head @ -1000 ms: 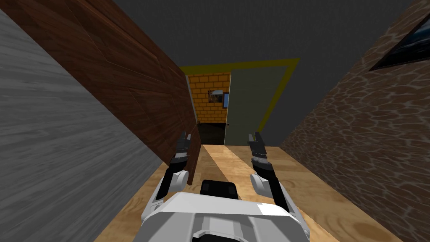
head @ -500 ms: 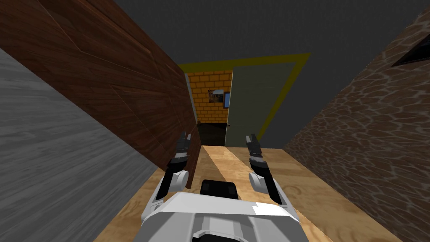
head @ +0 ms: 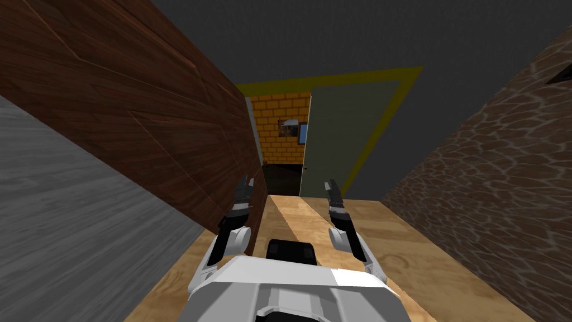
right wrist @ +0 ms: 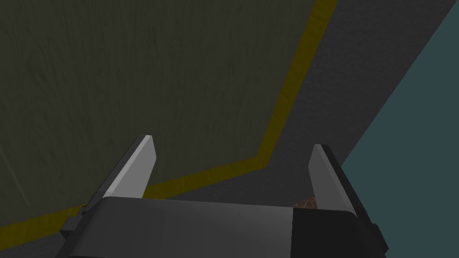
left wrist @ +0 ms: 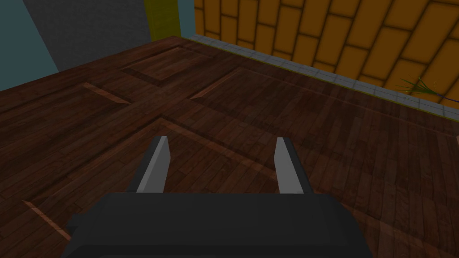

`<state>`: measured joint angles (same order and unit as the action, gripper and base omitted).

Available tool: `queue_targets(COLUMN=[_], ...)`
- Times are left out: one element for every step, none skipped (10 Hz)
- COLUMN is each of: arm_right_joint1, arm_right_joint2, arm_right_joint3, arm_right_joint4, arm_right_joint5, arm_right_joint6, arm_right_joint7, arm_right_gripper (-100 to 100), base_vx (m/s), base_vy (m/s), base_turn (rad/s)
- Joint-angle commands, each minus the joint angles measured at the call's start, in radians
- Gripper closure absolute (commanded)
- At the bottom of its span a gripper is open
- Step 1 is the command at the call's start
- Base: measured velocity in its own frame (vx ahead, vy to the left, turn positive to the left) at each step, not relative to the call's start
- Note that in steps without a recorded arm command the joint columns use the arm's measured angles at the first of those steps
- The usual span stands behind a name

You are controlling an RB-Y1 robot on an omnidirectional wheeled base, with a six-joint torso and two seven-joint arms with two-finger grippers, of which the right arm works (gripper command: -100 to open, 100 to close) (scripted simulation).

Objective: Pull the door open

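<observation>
A dark brown panelled wooden door [head: 167, 123] slants along my left side, its free edge just beyond my left gripper [head: 244, 181]. In the left wrist view that gripper [left wrist: 222, 139] stands open, close to the brown door [left wrist: 224, 98], with nothing between its fingers. At the far end of the hallway a grey-green door [head: 341, 134] sits in a yellow frame [head: 391, 106], with a small handle [head: 305, 166] on its left edge. My right gripper [head: 330, 184] is raised and open [right wrist: 231, 141], pointing at the grey-green door [right wrist: 134, 80].
An orange brick wall [head: 279, 140] shows through the gap between the two doors. A brown stone-patterned wall [head: 491, 184] closes the right side, a grey wall [head: 67, 212] the left. Light wooden floor [head: 313, 218] runs ahead between them.
The whole head picture has shifted: the brown door takes up more of the left and the far frame looks larger. My right gripper has drawn slightly inward to the left.
</observation>
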<state>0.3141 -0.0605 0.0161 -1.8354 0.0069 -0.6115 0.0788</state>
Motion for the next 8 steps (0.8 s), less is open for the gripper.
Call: queue_targets(arm_right_joint1=[-0.006, -0.021, -0.036, -0.036, -0.051, -0.051, -0.067, -0.083], arm_right_joint2=[-0.001, -0.005, -0.009, -0.009, -0.013, -0.013, -0.017, -0.020], arm_right_joint3=[0.001, -0.002, -0.005, -0.005, -0.008, -0.008, -0.010, -0.013], arm_right_joint4=[0.028, 0.065, 0.094, 0.102, 0.138, 0.140, 0.180, 0.212], arm_right_joint5=[-0.001, -0.005, -0.008, -0.008, -0.012, -0.012, -0.015, -0.019], arm_right_joint6=[-0.004, -0.011, -0.017, -0.017, -0.024, -0.024, -0.031, -0.038], arm_right_joint7=[-0.002, -0.006, -0.010, -0.010, -0.014, -0.014, -0.018, -0.022], arm_right_gripper=[-100, -100, -100, -100, -100, -100, -100, -100], base_vx=[0.061, 0.057, 0.076, 0.056, 0.054, 0.048, 0.053, 0.075], base_vy=[-0.003, -0.009, -0.009, -0.005, 0.004, 0.001, 0.000, -0.008], base_turn=[0.012, 0.018, 0.040, 0.013, 0.018, 0.010, 0.022, 0.037])
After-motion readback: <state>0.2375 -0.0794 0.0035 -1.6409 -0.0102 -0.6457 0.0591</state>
